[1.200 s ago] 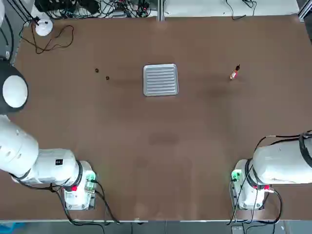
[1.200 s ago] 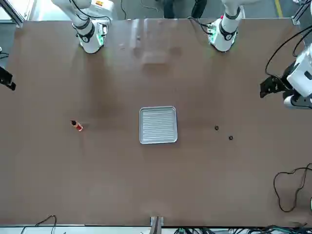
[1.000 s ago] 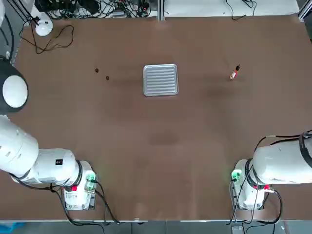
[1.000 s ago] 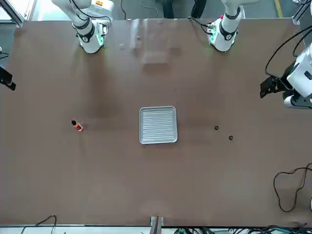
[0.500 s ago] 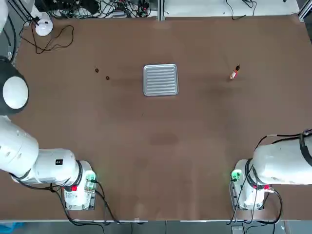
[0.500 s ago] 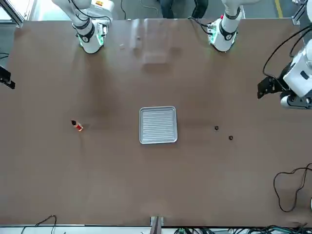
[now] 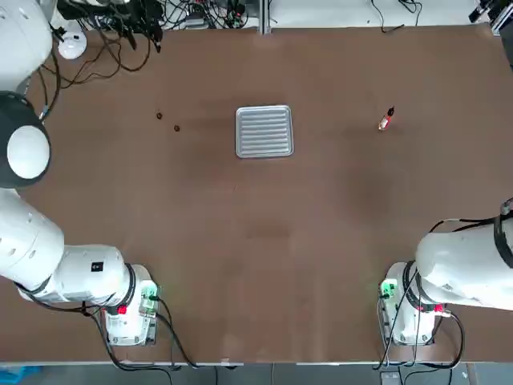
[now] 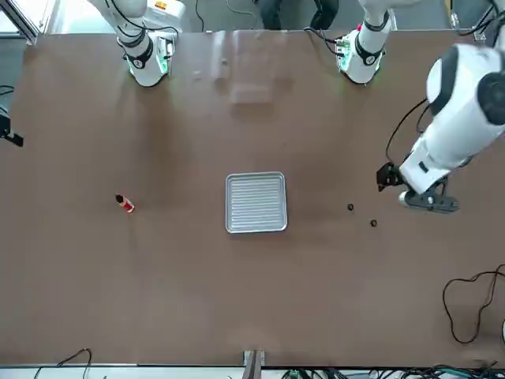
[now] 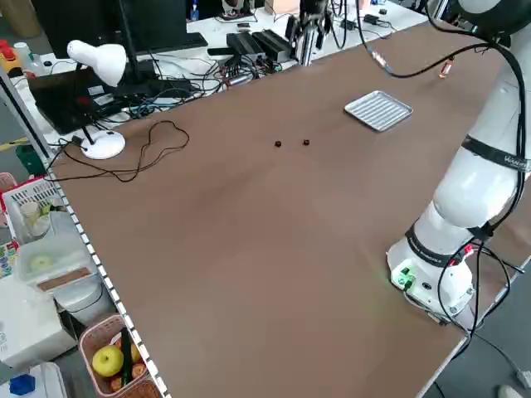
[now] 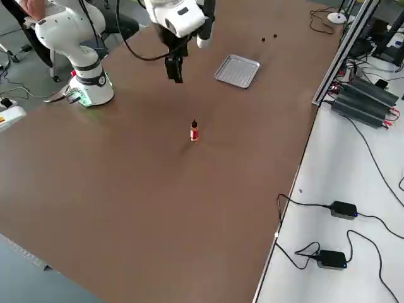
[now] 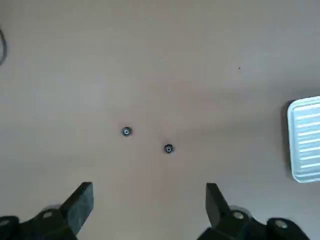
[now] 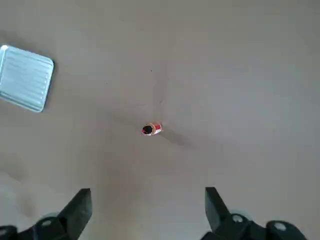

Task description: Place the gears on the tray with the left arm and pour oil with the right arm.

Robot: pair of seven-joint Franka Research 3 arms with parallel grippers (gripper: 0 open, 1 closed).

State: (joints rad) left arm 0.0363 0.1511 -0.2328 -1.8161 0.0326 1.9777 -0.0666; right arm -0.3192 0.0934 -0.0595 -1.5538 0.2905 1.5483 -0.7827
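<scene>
On the left part of the brown bench (image 7: 264, 305), seen from overhead, two tiny dark gears (image 7: 159, 115) lie just beside each other, well apart from the ribbed metal tray (image 7: 264, 132), which has nothing on it. The placing is therefore still undone, and both gears remain for the left arm to bring over. Its pincer (image 11: 150, 207) is in the air over the bench, fingers spread wide and nothing between them; its own wrist view takes in both gears and one side of the tray. The oil bottle (image 10: 194, 131) stands upright on the other side of the tray, its dark cap on, so the pouring looks wholly undone too. The right pincer (image 12: 149, 210) is open and empty as well, high toward the right side of the bench, with the bottle and the tray in its wrist view. I would put the job at its very start, the left arm's first pick likely coming next. As for other things, a loose dark cable (image 9: 133, 166) curls on the bench near the far left corner, beside a white lamp base (image 9: 104, 144), and more wiring is heaped past the far edge. Nothing stands between the gears and the tray; the cable seems a worry only if the left arm swings wide. The gears' smallness and closeness could make a pinch miss or nudge the neighbour.
</scene>
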